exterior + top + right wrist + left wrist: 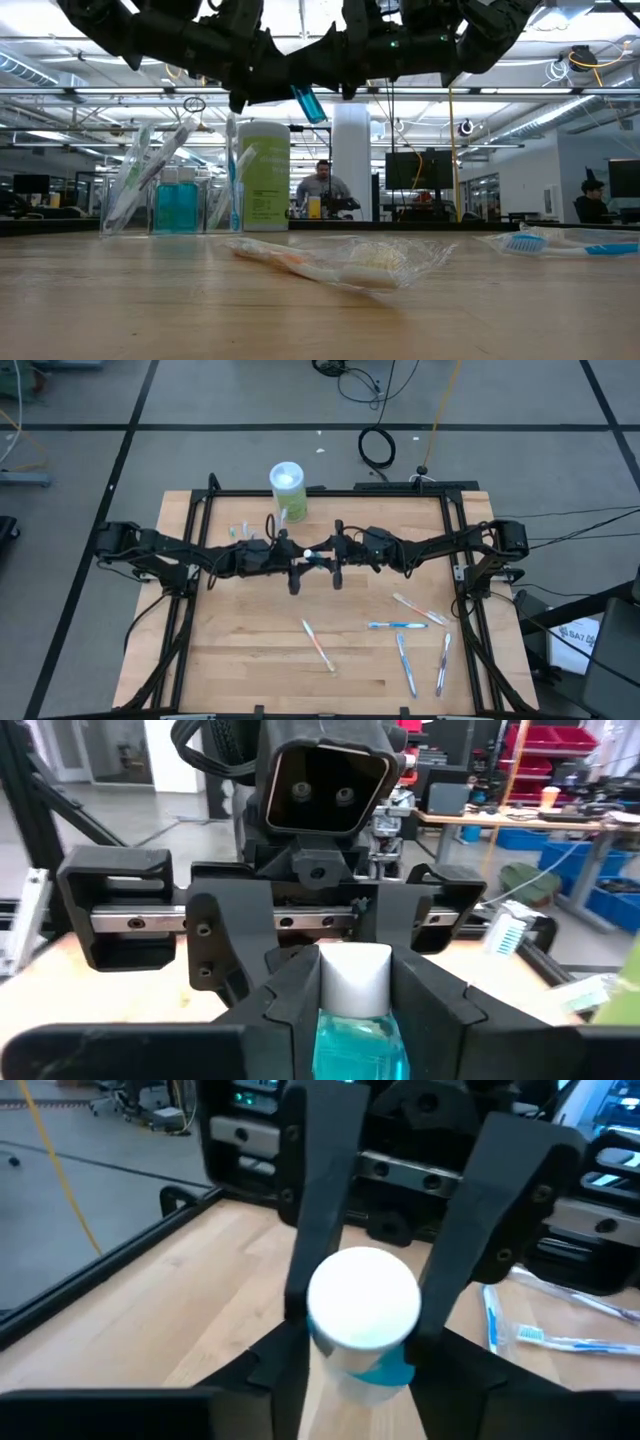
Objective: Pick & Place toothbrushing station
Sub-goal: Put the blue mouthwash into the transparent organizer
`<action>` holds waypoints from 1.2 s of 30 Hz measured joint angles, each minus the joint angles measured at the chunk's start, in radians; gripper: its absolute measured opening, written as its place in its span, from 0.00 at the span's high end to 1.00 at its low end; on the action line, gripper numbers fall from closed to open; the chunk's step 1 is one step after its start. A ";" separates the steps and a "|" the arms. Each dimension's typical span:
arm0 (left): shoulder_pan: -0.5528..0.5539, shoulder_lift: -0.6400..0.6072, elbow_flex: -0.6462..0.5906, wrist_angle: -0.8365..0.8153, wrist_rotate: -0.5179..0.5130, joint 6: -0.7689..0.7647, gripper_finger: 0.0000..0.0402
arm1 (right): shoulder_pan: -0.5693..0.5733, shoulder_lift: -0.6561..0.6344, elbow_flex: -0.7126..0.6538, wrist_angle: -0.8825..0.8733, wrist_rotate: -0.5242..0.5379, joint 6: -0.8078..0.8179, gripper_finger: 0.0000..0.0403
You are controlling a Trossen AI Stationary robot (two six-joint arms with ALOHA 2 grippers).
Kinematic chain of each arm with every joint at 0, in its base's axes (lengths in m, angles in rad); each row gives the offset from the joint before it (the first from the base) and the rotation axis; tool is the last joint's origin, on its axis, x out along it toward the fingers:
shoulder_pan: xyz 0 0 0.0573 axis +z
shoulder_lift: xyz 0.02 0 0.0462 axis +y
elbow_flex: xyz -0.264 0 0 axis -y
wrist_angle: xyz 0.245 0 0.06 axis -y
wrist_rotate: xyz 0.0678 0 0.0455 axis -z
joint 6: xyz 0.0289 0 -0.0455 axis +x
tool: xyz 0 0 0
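Note:
A small blue tube with a white cap (311, 554) hangs above the table's middle between my two grippers, which face each other. My right gripper (355, 1020) is shut on it. My left gripper (362, 1370) comes from the table's left and closes around the blue body. In the low view the tube (308, 103) shows tilted under the dark arms. The clear cup (175, 205), holding toothbrushes and blue tubes, stands on the table at the far left. Several wrapped toothbrushes (397, 625) lie flat on the wood at the near right. My left gripper has the blue body between its two fingers, which come level from the table's left and lie along the tube. My right gripper pinches the white cap between its two fingers, level from the table's right. The tube is clear of the table, its cap end toward the left arm.
A tall green container with a white lid (287, 485) stands at the far edge beside the cup. One wrapped toothbrush (318, 645) lies near the table's middle front. A black frame (190, 560) rims the wooden table. People sit at desks in the room behind.

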 joint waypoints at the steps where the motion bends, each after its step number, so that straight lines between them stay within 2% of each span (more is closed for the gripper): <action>1: 0.002 0.000 0.000 -0.003 0.001 -0.003 0.63 | 0.001 0.000 0.000 -0.002 0.010 -0.007 0.74; 7: 0.011 0.000 0.000 -0.007 0.000 -0.036 0.69 | 0.001 0.000 0.000 -0.008 0.033 -0.011 0.74; 36: 0.015 0.000 0.000 -0.011 0.002 -0.048 0.70 | 0.000 0.000 0.000 -0.010 0.033 -0.029 0.70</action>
